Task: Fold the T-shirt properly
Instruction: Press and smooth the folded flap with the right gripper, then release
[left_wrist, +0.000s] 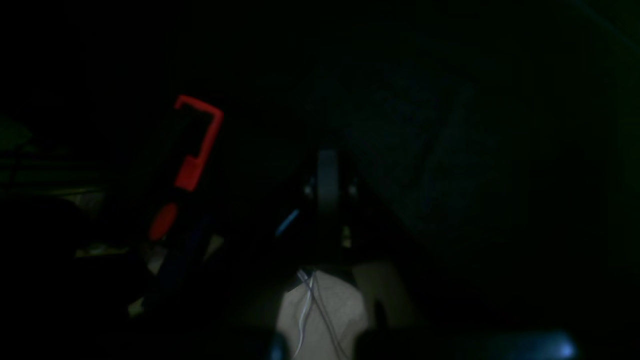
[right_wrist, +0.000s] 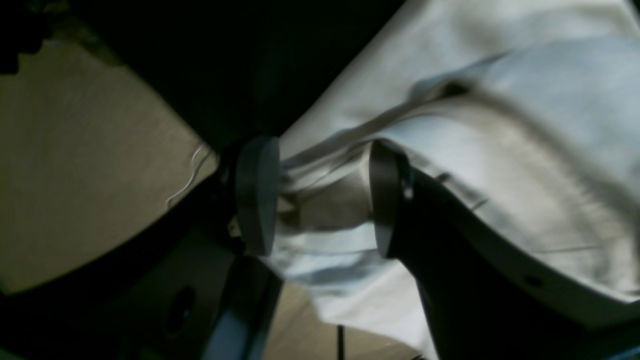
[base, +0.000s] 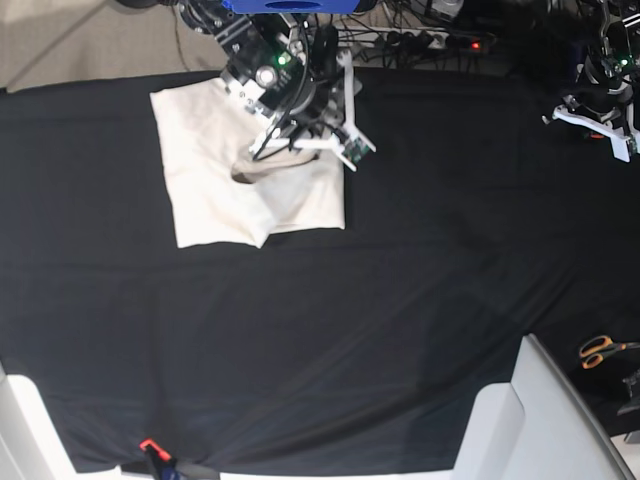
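- Between the two dark pads in the right wrist view, the right gripper stands well open, with a bunched ridge of cloth lying in the gap; neither pad visibly pinches it, so I judge nothing is gripped.
- From the base view, that same gripper hovers over the T-shirt at the upper left of the frame.
- Far at the upper right of the base view, the left gripper sits parked off the garment; its wrist view is very dark, showing the jaws pressed together on nothing.
- The T-shirt should handle as light, soft and limp: it will sag and crease wherever lifted, and thin layers may slide apart. A hem or folded edge looks the safest place to take hold, catching all layers at once.
- It is plain cream, already folded into a rough rectangle on the black table cover, with a raised dark-shadowed pucker near its middle and a slightly uneven lower edge.
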